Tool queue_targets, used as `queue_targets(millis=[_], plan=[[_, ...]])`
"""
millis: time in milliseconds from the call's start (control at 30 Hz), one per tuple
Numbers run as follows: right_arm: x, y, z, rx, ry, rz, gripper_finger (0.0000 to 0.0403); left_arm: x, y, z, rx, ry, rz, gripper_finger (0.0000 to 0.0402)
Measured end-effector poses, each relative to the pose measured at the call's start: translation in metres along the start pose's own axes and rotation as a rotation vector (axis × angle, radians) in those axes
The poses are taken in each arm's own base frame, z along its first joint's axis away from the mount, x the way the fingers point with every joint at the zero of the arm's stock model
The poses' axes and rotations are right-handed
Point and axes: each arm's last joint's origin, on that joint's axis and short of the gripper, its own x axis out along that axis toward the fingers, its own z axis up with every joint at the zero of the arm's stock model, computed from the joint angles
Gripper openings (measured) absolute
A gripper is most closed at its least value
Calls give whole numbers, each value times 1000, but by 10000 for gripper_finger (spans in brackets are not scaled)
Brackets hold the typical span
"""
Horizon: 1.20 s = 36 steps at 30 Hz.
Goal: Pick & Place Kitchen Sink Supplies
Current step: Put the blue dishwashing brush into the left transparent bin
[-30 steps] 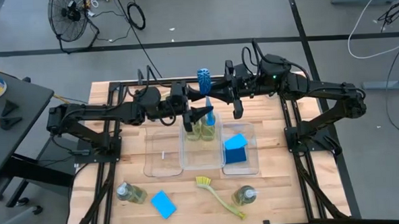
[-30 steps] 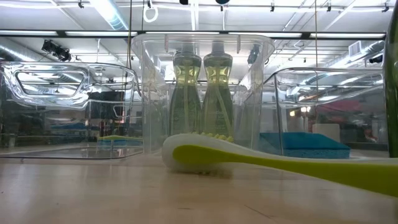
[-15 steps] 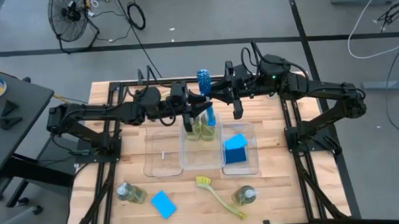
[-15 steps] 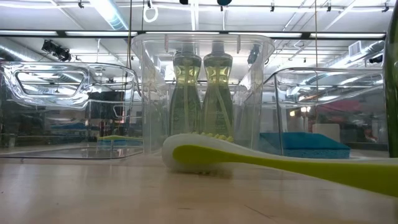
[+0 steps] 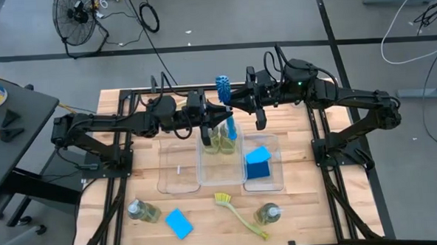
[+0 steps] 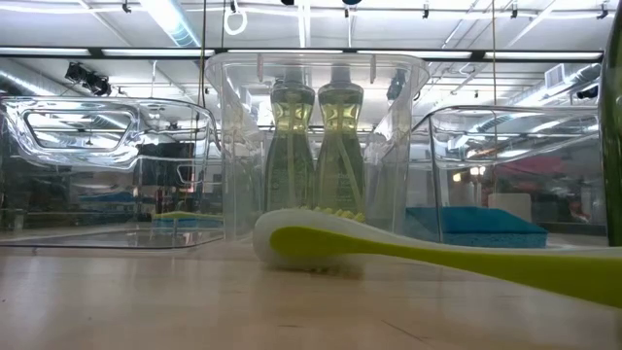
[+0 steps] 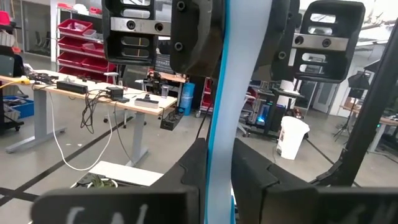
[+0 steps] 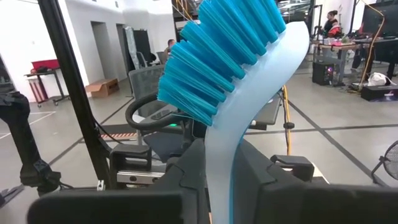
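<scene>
1. The blue brush (image 5: pixel 226 107) is held upright above the middle tray (image 5: pixel 220 163), bristles at the top.
2. The handle is clamped by the right gripper (image 8: pixel 214 171) just under the bristles.
3. Lower on the same handle, the left gripper (image 7: pixel 214 165) is closed narrowly around it.
4. Two soap bottles (image 6: pixel 316 146) are seen standing in the middle tray, directly beneath the brush.

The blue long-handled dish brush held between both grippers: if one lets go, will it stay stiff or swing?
The blue long-handled dish brush looks like stiff moulded plastic, so it probably won't droop. Its bristle head sits well above the right gripper, so it may pivot if held loosely. The smooth, narrow handle in the left gripper could slip.
</scene>
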Motion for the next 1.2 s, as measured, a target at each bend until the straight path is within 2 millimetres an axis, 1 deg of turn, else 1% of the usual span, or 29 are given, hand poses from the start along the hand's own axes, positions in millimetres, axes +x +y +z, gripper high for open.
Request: queue_targets(millis=[67, 167, 533, 733, 933, 1200], plan=[[0, 0, 0, -1, 0, 1, 58, 0, 0, 0, 0, 0, 0, 55], [0, 0, 0, -4, 1, 3, 81, 0, 0, 0, -2, 1, -2, 53], [-1, 1, 1, -3, 2, 6, 200, 0, 1, 0, -4, -6, 31, 54], [-5, 1, -1, 3, 29, 4, 247, -2, 1, 3, 14, -12, 41, 52], [-12, 0, -3, -37, 84, -7, 275, -8, 0, 12, 48, -41, 49, 55], [-23, -3, -3, -26, 132, -73, 283, -33, -1, 32, 77, 3, 90, 52]])
